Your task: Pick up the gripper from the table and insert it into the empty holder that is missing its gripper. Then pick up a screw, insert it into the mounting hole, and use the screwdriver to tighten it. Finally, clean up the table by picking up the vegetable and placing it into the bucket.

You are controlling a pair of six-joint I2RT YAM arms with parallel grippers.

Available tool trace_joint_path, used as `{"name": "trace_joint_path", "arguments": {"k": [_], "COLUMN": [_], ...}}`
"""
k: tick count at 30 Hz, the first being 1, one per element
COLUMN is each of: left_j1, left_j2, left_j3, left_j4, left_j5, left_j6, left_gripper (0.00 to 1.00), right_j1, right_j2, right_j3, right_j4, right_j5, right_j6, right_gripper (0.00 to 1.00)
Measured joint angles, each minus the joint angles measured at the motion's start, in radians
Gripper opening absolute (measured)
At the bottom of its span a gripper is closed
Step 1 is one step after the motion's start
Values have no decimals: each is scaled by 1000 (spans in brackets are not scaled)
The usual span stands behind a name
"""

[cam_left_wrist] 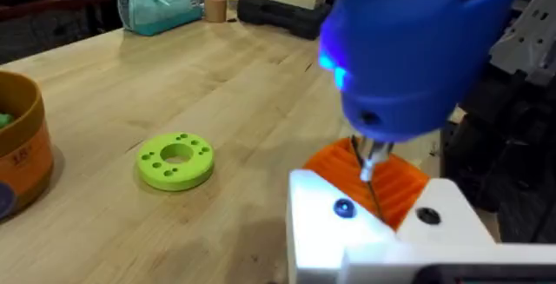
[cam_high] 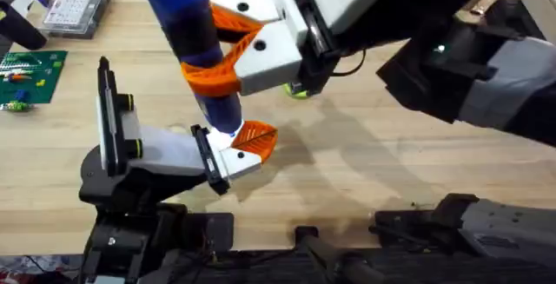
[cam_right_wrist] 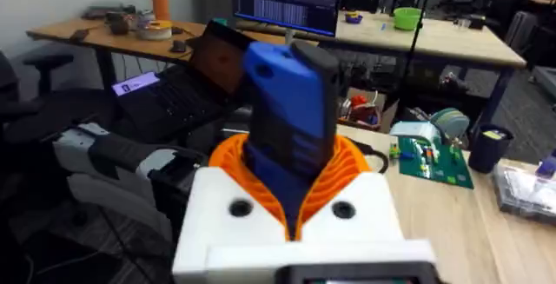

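My right arm reaches in from the far right, across the middle of the worktop, and my right end effector is clamped on the screwdriver, its orange pads pinching the blue barrel. The tool stands nearly upright with its thin tip down at the gripper, which sits in the holder at the end plate. From the left wrist, the metal tip meets the orange ribbed pad beside a blue-lit spot. My left end effector is shut.

The worktop is pale wood; desks, monitors and chairs fill the room behind.

The bucket stands near a green ring. A clear parts box and a green toy-brick baseplate lie at the far left.
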State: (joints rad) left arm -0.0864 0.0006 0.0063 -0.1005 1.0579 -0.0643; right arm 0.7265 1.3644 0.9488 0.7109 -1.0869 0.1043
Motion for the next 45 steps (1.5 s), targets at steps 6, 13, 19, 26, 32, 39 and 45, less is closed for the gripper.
{"name": "trace_joint_path", "arguments": {"k": [6, 13, 19, 26, 32, 39, 45], "left_j1": [0, 0, 0, 0, 0, 0, 0], "left_j2": [0, 0, 0, 0, 0, 0, 0], "left_j3": [0, 0, 0, 0, 0, 0, 0], "left_j4": [0, 0, 0, 0, 0, 0, 0], "left_j5": [0, 0, 0, 0, 0, 0, 0], "left_j6": [0, 0, 0, 0, 0, 0, 0], "left_gripper": [4, 4, 4, 4, 4, 4, 4], "right_j1": [0, 6, 6, 6, 6, 6, 6], "right_j2": [21, 21, 21, 21, 21, 21, 21], "right_j3": [-3, -5, -8, -13, -14, -15, -16], "right_j4": [-2, -1, -1, 0, -1, -1, -1], "right_j5": [1, 1, 1, 1, 2, 3, 21], "right_j6": [0, 0, 0, 0, 0, -4, -7], "right_gripper": [26, 26, 26, 26, 26, 26, 26]}}
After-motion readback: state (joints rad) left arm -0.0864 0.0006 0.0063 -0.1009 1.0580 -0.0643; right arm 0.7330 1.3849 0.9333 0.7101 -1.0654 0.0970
